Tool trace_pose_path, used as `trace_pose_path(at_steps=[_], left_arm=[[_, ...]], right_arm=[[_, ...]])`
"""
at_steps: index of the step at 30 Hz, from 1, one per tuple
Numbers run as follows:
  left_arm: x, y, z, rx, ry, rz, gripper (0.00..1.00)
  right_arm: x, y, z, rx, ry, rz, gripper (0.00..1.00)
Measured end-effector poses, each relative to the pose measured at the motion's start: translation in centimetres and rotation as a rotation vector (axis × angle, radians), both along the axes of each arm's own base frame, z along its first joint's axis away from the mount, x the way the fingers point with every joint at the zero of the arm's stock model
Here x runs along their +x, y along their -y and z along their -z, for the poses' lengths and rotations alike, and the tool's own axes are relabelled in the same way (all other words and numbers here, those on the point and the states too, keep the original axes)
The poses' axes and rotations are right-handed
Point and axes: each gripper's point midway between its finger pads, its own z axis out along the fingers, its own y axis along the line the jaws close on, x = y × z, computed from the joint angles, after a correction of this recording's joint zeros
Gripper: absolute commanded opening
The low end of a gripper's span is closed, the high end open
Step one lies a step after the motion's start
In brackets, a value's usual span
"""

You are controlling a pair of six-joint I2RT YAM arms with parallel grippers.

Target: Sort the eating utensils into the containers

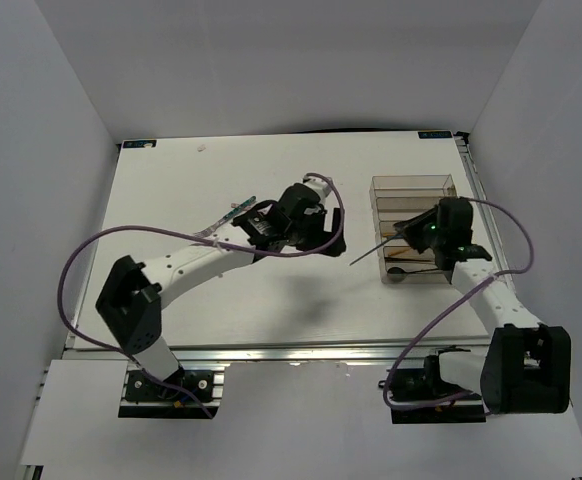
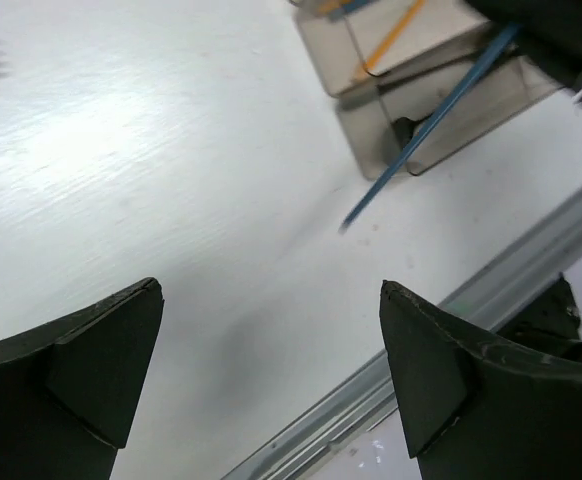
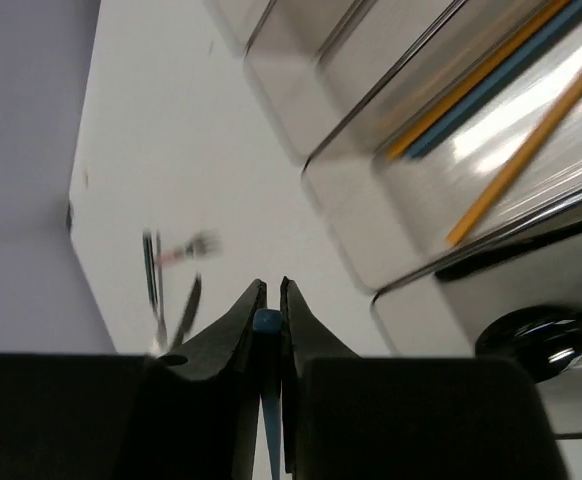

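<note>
Eating utensils sit in three spots around the tray, a clear, brownish plastic box split into long narrow compartments. A slim blue piece is pinched between the fingers of the right gripper, which are pressed together on it. It slants over the tray's near-left corner, and its free tip hangs over the white table just off that corner.

Inside the tray, thin orange-brown chopsticks lie lengthwise in the middle compartments, and another blue utensil runs alongside one of them. A black spoon rests in the compartment nearest the arms. The compartment farthest from the arms looks bare from above.

Well to the left of the tray, a fork and other loose utensils lie on the table. A teal handle shows from above, but the left arm covers part of the group. The right wrist view shows one fork, blurred but recognizable, beside other utensils whose exact number is hard to tell.

The left gripper hangs over bare table left of the tray, with its dark fingers wide apart and nothing between them. The right gripper's body hides where the blue piece ends.
</note>
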Motion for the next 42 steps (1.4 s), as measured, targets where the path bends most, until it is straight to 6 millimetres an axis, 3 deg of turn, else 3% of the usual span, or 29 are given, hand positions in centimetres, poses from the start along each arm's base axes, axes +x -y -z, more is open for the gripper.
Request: trace_pose_path(at_steps=[4, 6, 9, 12, 18, 20, 21, 24, 32, 38, 42], left_arm=[[0.0, -4.1, -3.0, 0.052, 0.099, -0.086, 0.98], [-0.6, -6.4, -4.1, 0.068, 0.139, -0.12, 0.98], [-1.4, -9.4, -5.2, 0.089, 0.183, -0.162, 0.98], [-1.8, -11.1, -5.3, 0.119, 0.201, -0.188, 0.98], [-2.4, -12.7, -3.1, 0.19, 0.183, -0.198, 0.98], [-2.7, -13.1, -2.8, 0.2, 0.178, -0.197, 0.98], [-2.7, -13.2, -2.7, 0.203, 0.178, -0.196, 0.98], [-2.8, -13.3, -3.0, 0.2, 0.186, -0.196, 0.98], [-2.7, -13.7, -3.3, 0.205, 0.198, -0.208, 0.98], [-1.7, -15.3, -3.2, 0.239, 0.206, -0.278, 0.98], [0.2, -17.9, -3.1, 0.256, 0.192, -0.368, 0.98]], right_arm=[[2.0, 7.2, 0.1, -0.037, -0.041, 0.288, 0.0], [2.3, 9.8, 0.7, -0.043, -0.073, 0.387, 0.0], [2.7, 12.9, 1.7, -0.045, -0.121, 0.49, 0.0], [3.4, 15.0, 2.4, -0.058, -0.161, 0.549, 0.0], [4.6, 15.9, 2.9, -0.073, -0.178, 0.566, 0.0], [4.6, 15.9, 3.4, -0.076, -0.191, 0.561, 0.11], [4.6, 15.9, 3.5, -0.078, -0.194, 0.559, 0.25], [4.9, 15.8, 3.6, -0.08, -0.184, 0.546, 0.45], [4.3, 15.5, 2.6, -0.075, -0.135, 0.533, 0.71], [3.8, 15.6, -0.1, -0.109, -0.08, 0.52, 0.78], [3.2, 15.3, -1.9, -0.147, -0.058, 0.473, 0.78]])
